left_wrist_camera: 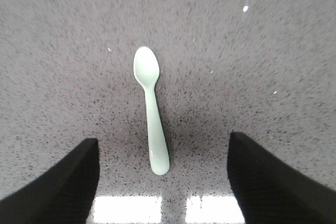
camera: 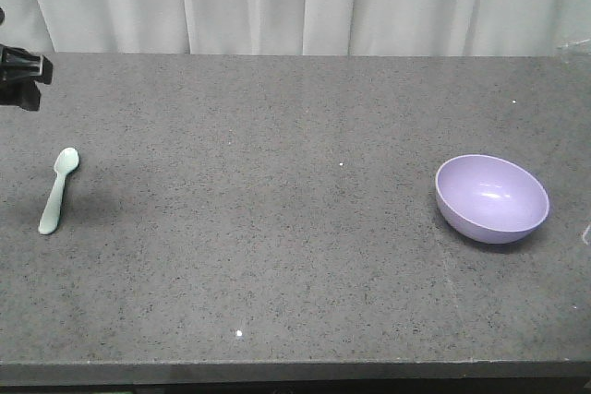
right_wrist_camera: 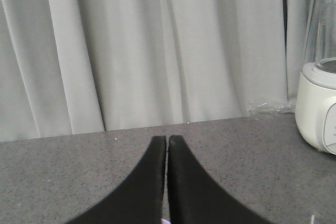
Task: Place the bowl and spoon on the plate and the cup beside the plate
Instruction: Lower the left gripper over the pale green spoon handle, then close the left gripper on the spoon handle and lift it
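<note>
Matte black, finely textured jaws, broad at the base, tapering to curved tips.

No text, label or number can be read anywhere.

Even soft overhead light; faint shadows; left wrist edges blurred.

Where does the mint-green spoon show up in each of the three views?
Exterior front: the spoon lies at far left on the countertop, scoop pointing away from the camera.
Left wrist: the spoon lies mid-frame, scoop toward the top.
Right wrist: not in this picture.
Shared landmark: the speckled grey countertop, visible in all three views.
</note>
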Motion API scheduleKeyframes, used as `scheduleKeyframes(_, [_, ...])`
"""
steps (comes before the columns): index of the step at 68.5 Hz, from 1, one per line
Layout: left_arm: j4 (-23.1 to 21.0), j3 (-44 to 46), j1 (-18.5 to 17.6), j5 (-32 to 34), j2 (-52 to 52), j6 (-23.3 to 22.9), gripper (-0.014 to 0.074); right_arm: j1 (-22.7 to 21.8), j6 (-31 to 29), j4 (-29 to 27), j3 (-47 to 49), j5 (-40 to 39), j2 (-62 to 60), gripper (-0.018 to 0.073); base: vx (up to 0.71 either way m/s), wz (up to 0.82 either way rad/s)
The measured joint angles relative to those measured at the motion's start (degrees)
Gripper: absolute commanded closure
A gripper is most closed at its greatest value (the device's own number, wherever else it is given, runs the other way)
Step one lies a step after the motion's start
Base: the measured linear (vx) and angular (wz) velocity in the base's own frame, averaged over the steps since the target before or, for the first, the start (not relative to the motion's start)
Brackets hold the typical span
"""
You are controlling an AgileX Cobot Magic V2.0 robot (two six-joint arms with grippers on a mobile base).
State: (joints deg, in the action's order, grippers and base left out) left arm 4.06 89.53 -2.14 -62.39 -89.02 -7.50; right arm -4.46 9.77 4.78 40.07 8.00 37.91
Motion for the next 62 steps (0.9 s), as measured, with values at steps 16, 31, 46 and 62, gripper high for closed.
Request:
scheduleKeyframes(16, [0.05,0.07,0.41,0.68,-8.40,-0.06,0.0111,0.00,-0.07,0.00,0.00,0.65,0.00,0.0545,0.00,0.00])
scheduleKeyframes(31, [-0.02,0.07,2.61,2.22,-13.78,-0.54,0.0111,0.00,-0.46,0.00,0.00,1.37,0.00,0.0545,0.00,0.00])
scheduleKeyframes(46, [-1.06,0.07,4.76,4.18,-17.33,-0.54,0.0111,0.00,-0.62,0.01,0.00,1.59,0.00,0.0545,0.00,0.00])
scheduleKeyframes(62, [-3.48,0.07,4.83,5.58,-20.85,0.35,0.0111,0.00,-0.62,0.01,0.00,1.64,0.00,0.0545,0.00,0.00])
